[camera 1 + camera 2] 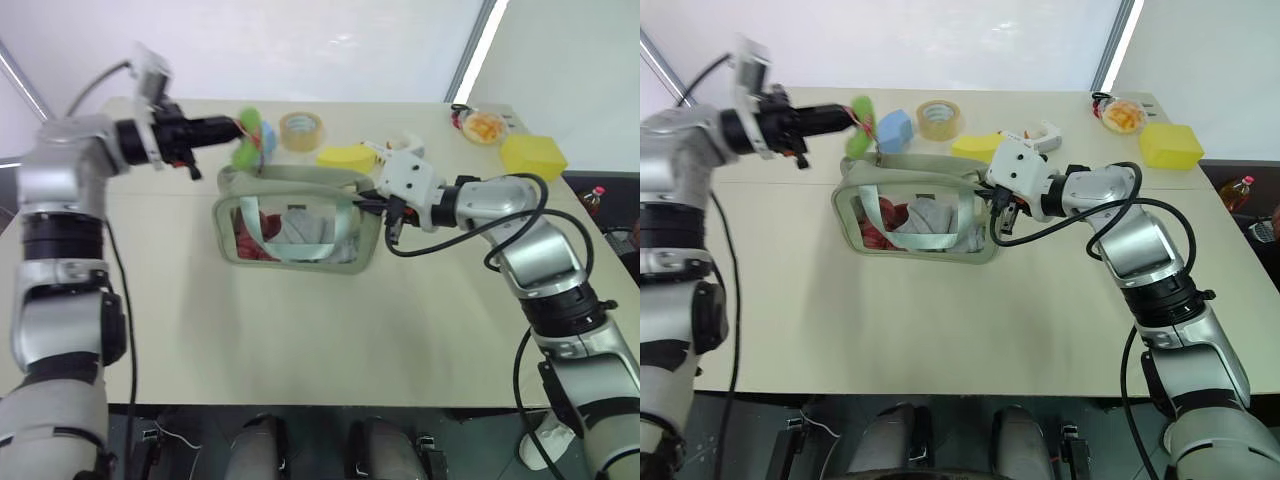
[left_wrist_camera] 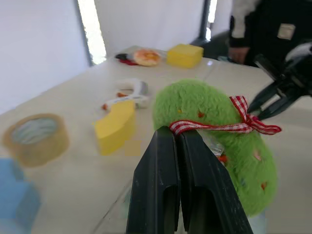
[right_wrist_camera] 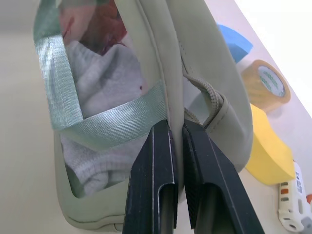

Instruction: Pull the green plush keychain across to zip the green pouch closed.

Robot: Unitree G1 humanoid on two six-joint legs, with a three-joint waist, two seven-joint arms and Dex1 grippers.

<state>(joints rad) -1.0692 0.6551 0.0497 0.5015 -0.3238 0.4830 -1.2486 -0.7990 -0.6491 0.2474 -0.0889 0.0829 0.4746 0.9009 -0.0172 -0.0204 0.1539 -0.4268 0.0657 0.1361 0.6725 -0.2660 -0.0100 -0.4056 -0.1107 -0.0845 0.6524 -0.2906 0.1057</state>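
1. Sage-green fabric with a clear window makes up the one green pouch (image 1: 296,226), the largest thing on the beige table (image 1: 300,340). It stands on its long edge near the table's middle, window toward the robot, with red and white cloth showing inside behind a pale green webbing strap (image 3: 105,119).
2. The right gripper (image 3: 176,141) is clamped on the pouch's right end wall, the fabric pinched between its two black fingers. I judge this is an anchor, so the pouch does not slide when the zipper is pulled.
3. The left gripper (image 2: 178,146) is clenched on the one green plush keychain (image 2: 214,146), at or just beside its red-checked ribbon (image 2: 243,122). The charm sits at the pouch's upper left corner, raised above the table. Holding it there suits a pull along the top toward the anchored end; the top opening still looks unzipped.
4. Yellow sponges: two, a block (image 1: 533,155) at the far right edge and a curved piece (image 1: 347,157) behind the pouch.
5. One blue sponge (image 1: 895,126) lies just behind the charm.
6. One roll of brown tape (image 1: 301,130) lies flat beside it.
7. One white tool with orange marks (image 2: 127,93), perhaps a dispenser, lies near the curved sponge.
8. One small orange-and-red item (image 1: 484,125) sits by the far right corner; what it is, I cannot tell.
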